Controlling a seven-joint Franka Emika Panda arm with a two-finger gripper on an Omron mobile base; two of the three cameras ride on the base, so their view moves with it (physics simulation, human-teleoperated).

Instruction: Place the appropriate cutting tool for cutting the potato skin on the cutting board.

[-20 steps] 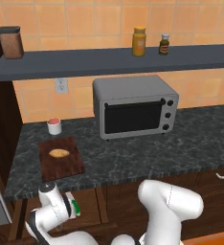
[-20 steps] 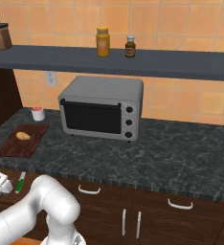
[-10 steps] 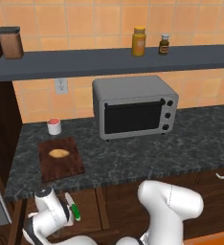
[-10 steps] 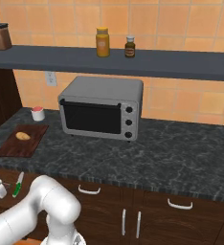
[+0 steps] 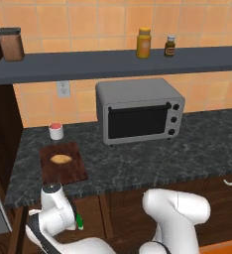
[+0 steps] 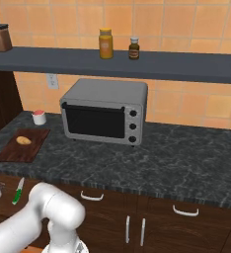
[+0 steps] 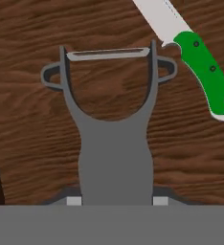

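The grey metal peeler (image 7: pixel 115 143) lies lengthwise in the hand view, looped head away from me, over a brown wooden surface (image 7: pixel 32 119). My gripper (image 7: pixel 116 201) is shut on the peeler's slim handle, one fingertip against each side. A green-handled knife (image 7: pixel 205 76) with a white blade lies to the right of the peeler's head. From the base, the hand (image 5: pixel 53 198) hangs below the counter's front edge with the knife (image 5: pixel 80 222) beside it. Up on the counter, the dark reddish cutting board (image 5: pixel 71 171) carries the small yellow-orange potato (image 5: pixel 61 158); both lie above and behind the hand.
A grey toaster oven (image 5: pixel 138 111) stands on the dark stone counter right of the board. A red-and-white cup (image 5: pixel 56 131) sits behind the board. A shelf (image 5: pixel 113 62) with jars runs overhead. A dark cabinet wall (image 5: pixel 1 124) bounds the left side.
The hand has shifted slightly below the counter edge, and the green knife now shows a little lower beside it. Board, potato and oven are unmoved.
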